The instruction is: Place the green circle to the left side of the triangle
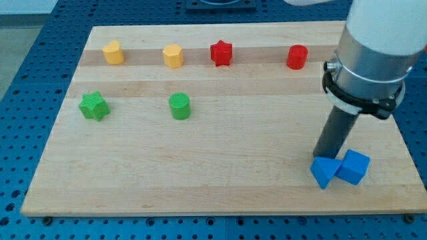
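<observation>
my tip touching blue triangle; green circle well apart.

Lab bench setting: blue perforated breadboard table under a wooden board, robot arm mounted overhead, small coloured test blocks.

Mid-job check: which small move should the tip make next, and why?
Probably lift away from the blue triangle and travel toward the view's left, past the green circle. My tip sits right by the triangle, while the circle lies far off and needs pushing rightward.
</observation>
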Available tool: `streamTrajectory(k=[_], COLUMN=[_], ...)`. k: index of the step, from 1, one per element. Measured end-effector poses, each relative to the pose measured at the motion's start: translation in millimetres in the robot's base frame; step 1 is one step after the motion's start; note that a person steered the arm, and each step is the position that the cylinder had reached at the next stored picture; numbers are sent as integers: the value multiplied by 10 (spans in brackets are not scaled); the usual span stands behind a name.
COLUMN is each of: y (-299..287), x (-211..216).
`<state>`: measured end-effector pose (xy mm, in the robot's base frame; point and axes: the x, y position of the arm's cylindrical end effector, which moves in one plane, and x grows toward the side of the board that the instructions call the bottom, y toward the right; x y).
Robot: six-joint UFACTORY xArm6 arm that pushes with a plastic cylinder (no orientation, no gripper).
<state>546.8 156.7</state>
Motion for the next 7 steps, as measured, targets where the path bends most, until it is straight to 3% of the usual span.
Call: streamTrajectory(k=[1, 2, 4, 5, 6, 7], y=[-301, -1019, -1447, -2167, -2589, -2200], x=[-153, -509, -1556, -1747, -1443, -1126])
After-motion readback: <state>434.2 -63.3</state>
